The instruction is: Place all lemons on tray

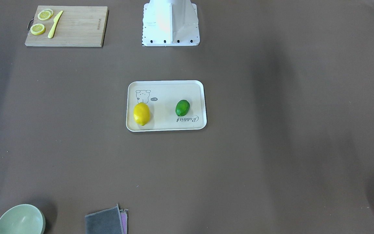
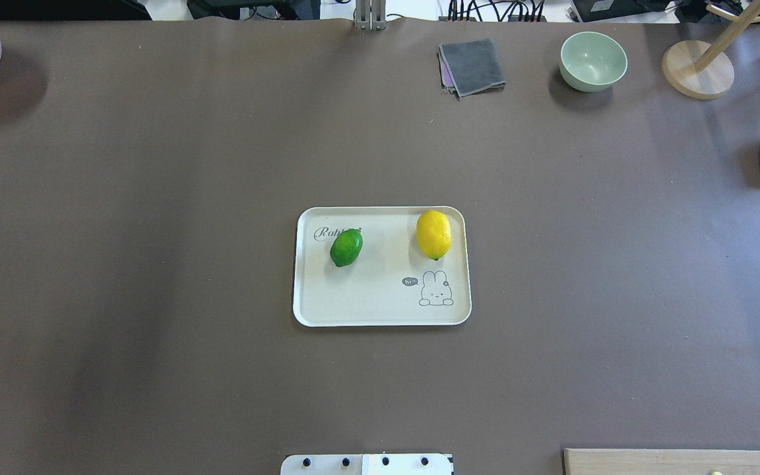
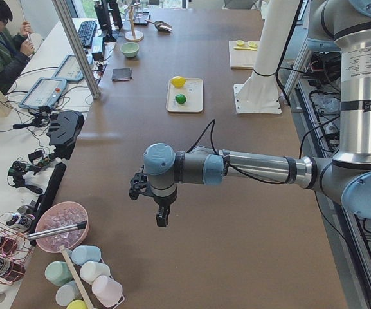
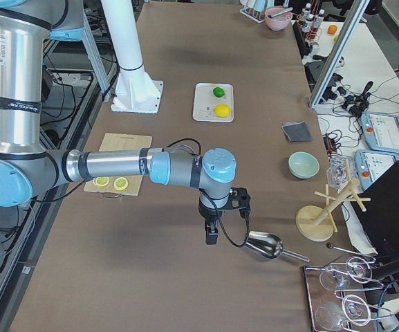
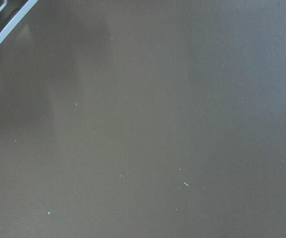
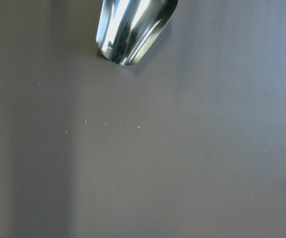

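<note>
Lemons, two, on one tray

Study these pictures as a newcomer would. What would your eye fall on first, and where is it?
A bright yellow oval lemon and a glossy green, lime-like lemon stand out, lying apart on the cream rectangular tray at the middle of the brown table. Next come the silver-and-blue left arm and right arm, each stretched out over one end of the table, far from the tray.

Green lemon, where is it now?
Overhead view: the glossy green lemon lies on the left half of the cream rectangular tray, apart from the bright yellow lemon.
</note>
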Robot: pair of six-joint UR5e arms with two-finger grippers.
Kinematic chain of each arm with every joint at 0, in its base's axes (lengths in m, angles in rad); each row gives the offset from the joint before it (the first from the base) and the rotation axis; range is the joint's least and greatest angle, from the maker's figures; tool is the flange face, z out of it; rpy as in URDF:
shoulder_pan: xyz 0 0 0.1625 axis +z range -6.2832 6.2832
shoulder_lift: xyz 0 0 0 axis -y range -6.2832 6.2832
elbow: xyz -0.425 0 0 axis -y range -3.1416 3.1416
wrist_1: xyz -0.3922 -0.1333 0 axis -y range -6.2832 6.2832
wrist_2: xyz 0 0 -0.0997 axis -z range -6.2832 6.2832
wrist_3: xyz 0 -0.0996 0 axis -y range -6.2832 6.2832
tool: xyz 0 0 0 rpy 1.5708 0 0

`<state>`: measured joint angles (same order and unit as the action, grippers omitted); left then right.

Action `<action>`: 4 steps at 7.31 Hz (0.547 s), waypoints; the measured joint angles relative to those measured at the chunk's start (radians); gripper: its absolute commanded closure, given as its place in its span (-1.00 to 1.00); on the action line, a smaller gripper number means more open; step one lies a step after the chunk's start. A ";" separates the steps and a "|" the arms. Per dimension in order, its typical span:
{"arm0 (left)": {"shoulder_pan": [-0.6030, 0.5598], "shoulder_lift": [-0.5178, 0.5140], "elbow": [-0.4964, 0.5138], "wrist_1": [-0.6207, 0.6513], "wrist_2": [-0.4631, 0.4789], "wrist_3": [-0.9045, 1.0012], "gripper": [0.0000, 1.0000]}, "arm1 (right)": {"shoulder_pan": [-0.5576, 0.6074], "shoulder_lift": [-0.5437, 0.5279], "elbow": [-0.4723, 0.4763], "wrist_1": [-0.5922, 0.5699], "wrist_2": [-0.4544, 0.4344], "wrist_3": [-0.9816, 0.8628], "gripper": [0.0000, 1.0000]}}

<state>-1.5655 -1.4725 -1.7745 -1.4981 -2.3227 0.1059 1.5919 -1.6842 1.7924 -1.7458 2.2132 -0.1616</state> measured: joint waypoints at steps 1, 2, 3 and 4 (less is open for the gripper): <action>-0.004 0.010 -0.030 0.006 0.003 -0.001 -0.98 | -0.002 0.000 0.000 0.000 0.001 -0.001 -1.00; -0.005 0.016 -0.053 0.007 0.008 0.000 -0.98 | -0.005 -0.001 0.000 0.000 0.004 -0.001 -1.00; -0.006 0.018 -0.070 0.006 0.010 0.001 -0.98 | -0.009 -0.001 0.000 0.000 0.006 -0.001 -1.00; -0.006 0.019 -0.078 0.004 0.011 0.001 -0.98 | -0.012 -0.001 0.000 0.000 0.007 -0.001 -1.00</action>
<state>-1.5717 -1.4534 -1.8521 -1.4939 -2.3122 0.1068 1.5802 -1.6856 1.7927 -1.7457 2.2206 -0.1626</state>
